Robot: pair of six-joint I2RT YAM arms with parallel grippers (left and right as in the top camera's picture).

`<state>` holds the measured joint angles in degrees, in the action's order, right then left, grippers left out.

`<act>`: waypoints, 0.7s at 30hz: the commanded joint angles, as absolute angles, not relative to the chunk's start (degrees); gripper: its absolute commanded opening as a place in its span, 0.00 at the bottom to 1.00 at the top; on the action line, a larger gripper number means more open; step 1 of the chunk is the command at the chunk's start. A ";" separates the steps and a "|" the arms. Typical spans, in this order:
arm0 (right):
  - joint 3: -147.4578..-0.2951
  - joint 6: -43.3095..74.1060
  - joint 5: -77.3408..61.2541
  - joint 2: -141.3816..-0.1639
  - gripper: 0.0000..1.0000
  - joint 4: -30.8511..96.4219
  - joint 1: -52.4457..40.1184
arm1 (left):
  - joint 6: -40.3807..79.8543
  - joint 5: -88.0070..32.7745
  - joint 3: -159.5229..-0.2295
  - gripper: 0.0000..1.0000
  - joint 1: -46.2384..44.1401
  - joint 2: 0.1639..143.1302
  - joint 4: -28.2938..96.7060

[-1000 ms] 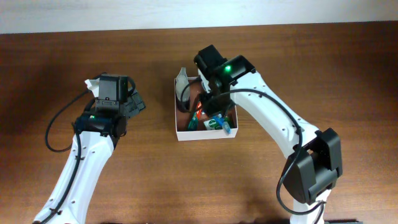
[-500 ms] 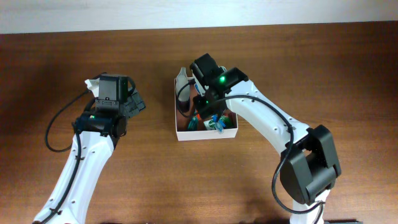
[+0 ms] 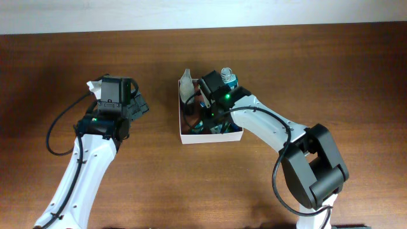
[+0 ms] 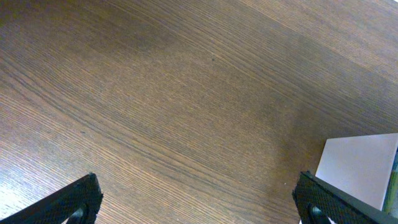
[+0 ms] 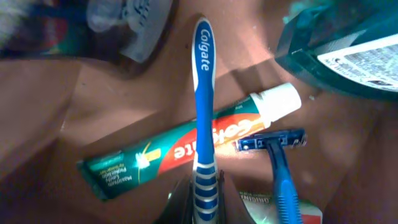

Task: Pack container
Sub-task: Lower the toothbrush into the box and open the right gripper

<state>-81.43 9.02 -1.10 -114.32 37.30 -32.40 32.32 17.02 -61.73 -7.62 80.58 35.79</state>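
My right fingers (image 3: pixel 205 112) reach down inside the container (image 3: pixel 210 138), which sits mid-bench, and they are pinched shut on one end of a blue toothbrush (image 5: pixel 204 93). From my wrist the brush runs from 6 to 12 o'clock across a toothpaste tube (image 5: pixel 155 158). I judge I hold it low and lengthwise so that letting go lays it flat among the rest. A blue razor (image 5: pixel 281 163) lies at the brush's 4 o'clock, and the mouthwash (image 5: pixel 336 50) leans in at 2 o'clock. My left fingers (image 3: pixel 137 105) are spread as wide as they go and hold nothing. They are parked over bare bench (image 4: pixel 186 93) at the container's 9 o'clock, probably to stay out of the way. From overhead my right arm covers most of the contents. I cannot tell whether the brush touches the tube. The grey shapes at 11 o'clock are blurred, and a label at 5 o'clock is cut off.
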 commanded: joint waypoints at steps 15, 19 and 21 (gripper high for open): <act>-80.49 6.15 -1.30 -114.59 0.04 37.28 -32.82 | 31.79 18.00 -62.19 0.99 -7.44 79.90 35.64; -80.90 1.39 -1.28 -114.59 0.04 38.92 -32.82 | 31.79 18.00 -62.19 0.99 -7.44 79.90 35.64; -81.19 0.14 -1.26 -114.59 0.04 39.70 -32.82 | 31.79 18.02 -62.19 0.99 -7.44 79.90 35.64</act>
<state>-81.43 3.88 -0.95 -114.32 37.89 -32.40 32.32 17.02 -61.73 -7.62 80.58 35.77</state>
